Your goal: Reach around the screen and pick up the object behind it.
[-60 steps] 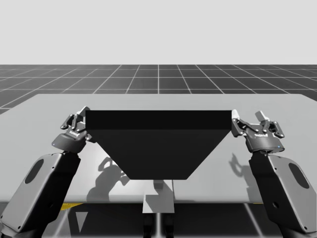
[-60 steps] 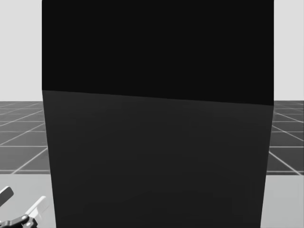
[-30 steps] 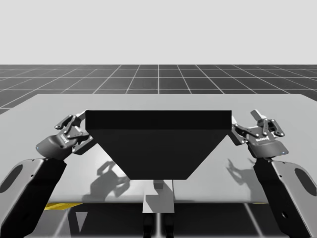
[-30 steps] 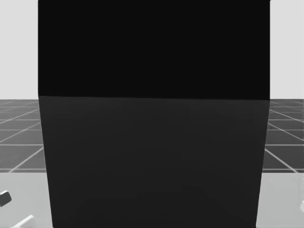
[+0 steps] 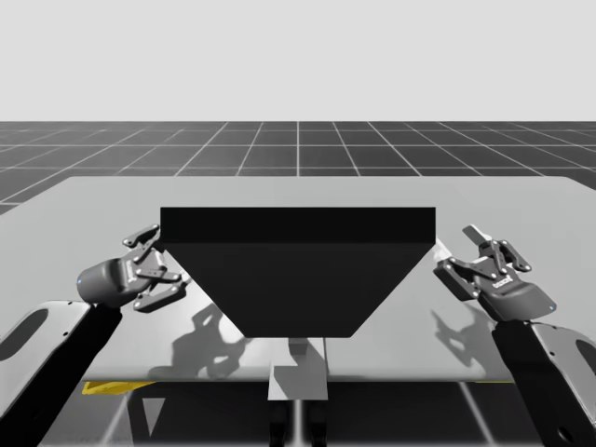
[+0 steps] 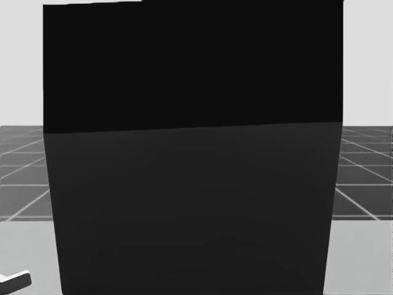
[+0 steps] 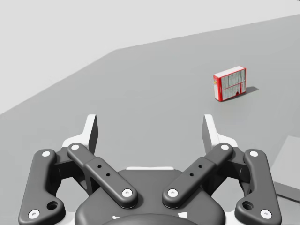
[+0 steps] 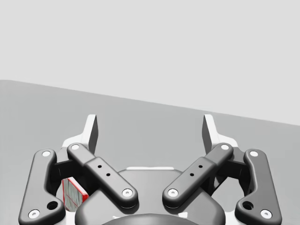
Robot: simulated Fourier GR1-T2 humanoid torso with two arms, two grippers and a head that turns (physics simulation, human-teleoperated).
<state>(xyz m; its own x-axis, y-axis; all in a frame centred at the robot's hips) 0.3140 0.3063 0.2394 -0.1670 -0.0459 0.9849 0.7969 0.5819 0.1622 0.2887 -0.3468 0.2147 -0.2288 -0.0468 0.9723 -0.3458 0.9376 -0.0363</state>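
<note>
**Desk:** How are the arms sitting?

**Me:** In the high view, my left arm (image 5: 47, 363) comes up from the lower corner with the forearm slanting inward. The left pincer (image 5: 160, 265) is rolled onto its side. Its fingers point at the left end of the black screen (image 5: 298, 270), just beside the upper corner. My right arm (image 5: 549, 372) rises on the other side. The right pincer (image 5: 458, 253) tips up and inward, near the screen's right end, with a strip of grey counter (image 5: 112, 200) between them. Both arms throw shadows onto the counter beside the screen.

**Desk:** And the pincers themselves?

**Me:** Both are spread wide and holding nothing. In the left wrist view the two fingers stand far apart with only bare counter between them. The right wrist view shows the same spread.

**Desk:** Where's the object?

**Me:** It's a small red-and-white box (image 7: 230, 83), standing upright on the counter. In the left wrist view it sits ahead of the left pincer and out past one finger, well apart from it. In the right wrist view a red-edged sliver of it peeks out under the right pincer, mostly hidden by one linkage. I can't place it against the screen from these views.

**Desk:** Head camera?

**Me:** The screen stands square in front of me, darker above and greyer below, with grid floor (image 6: 362, 166) to either side.
</note>
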